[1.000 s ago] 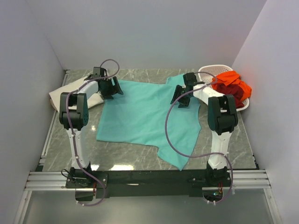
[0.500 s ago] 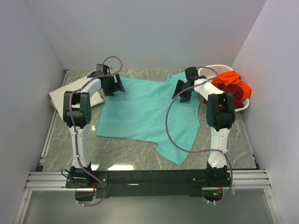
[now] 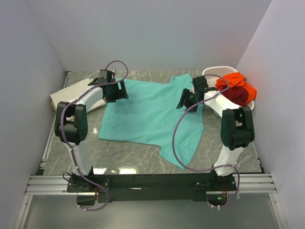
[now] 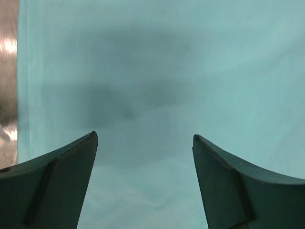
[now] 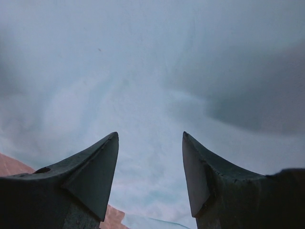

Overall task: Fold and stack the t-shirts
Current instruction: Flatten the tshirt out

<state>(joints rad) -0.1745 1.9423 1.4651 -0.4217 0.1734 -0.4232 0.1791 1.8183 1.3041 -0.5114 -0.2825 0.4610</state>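
A teal t-shirt (image 3: 151, 114) lies spread flat on the marble table. It fills the left wrist view (image 4: 157, 71) and the right wrist view (image 5: 143, 71). My left gripper (image 3: 116, 92) is open and empty just above the shirt's far left corner. My right gripper (image 3: 187, 102) is open and empty above the shirt's far right part, near a sleeve. A cream t-shirt (image 3: 64, 94) lies folded at the far left, partly under the left arm. Orange (image 3: 236, 81) and dark red (image 3: 237, 95) t-shirts sit bunched in the basket.
A white lattice basket (image 3: 214, 72) stands at the far right corner. Grey walls close in the table on three sides. Bare marble (image 3: 128, 155) shows along the near edge, in front of the shirt.
Both grippers have risen slightly above the teal shirt. The right gripper came a little nearer. The shirt's far edge now lies flat.
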